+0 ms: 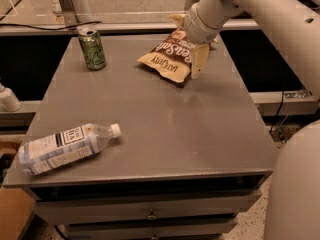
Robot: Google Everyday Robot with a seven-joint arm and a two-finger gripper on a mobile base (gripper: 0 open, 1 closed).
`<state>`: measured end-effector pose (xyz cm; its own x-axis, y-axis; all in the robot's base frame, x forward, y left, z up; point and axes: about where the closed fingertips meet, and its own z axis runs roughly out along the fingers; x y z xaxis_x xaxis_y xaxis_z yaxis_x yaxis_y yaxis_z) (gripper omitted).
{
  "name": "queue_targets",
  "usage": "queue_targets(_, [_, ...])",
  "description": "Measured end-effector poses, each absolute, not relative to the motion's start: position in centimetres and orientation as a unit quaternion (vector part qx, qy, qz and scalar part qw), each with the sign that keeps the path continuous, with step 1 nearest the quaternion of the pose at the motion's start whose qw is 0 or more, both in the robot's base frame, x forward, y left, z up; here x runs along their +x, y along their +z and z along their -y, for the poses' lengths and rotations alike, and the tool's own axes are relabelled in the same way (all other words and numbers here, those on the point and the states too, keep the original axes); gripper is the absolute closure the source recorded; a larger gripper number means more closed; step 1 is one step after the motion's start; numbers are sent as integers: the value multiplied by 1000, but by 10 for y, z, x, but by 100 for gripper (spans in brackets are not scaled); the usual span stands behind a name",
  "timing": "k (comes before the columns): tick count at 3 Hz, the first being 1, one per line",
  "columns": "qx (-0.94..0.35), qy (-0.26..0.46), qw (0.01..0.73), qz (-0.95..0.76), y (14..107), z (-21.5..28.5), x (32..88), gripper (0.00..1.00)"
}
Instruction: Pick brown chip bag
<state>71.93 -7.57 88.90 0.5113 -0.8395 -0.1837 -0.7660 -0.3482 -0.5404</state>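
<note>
The brown chip bag [170, 56] lies at the far right of the grey table [165, 129], dark brown with tan edges and white lettering. My gripper [185, 41] comes down from the white arm [250, 9] at the top right and is over the bag's far end. It is open. One pale finger [197, 60] stands against the bag's right edge and the other [176, 19] shows behind its far edge, so the bag's top lies between them. The bag rests on the table.
A green can [92, 48] stands upright at the far left of the table. A clear water bottle [65, 146] lies on its side at the near left edge. A drawer front [150, 211] runs below the tabletop. The robot's white body [295, 194] fills the lower right.
</note>
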Motion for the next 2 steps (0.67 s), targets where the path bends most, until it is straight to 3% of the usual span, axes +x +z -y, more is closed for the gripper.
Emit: queue_targets(2, [-895,-123,246,-351,875,69,717,0])
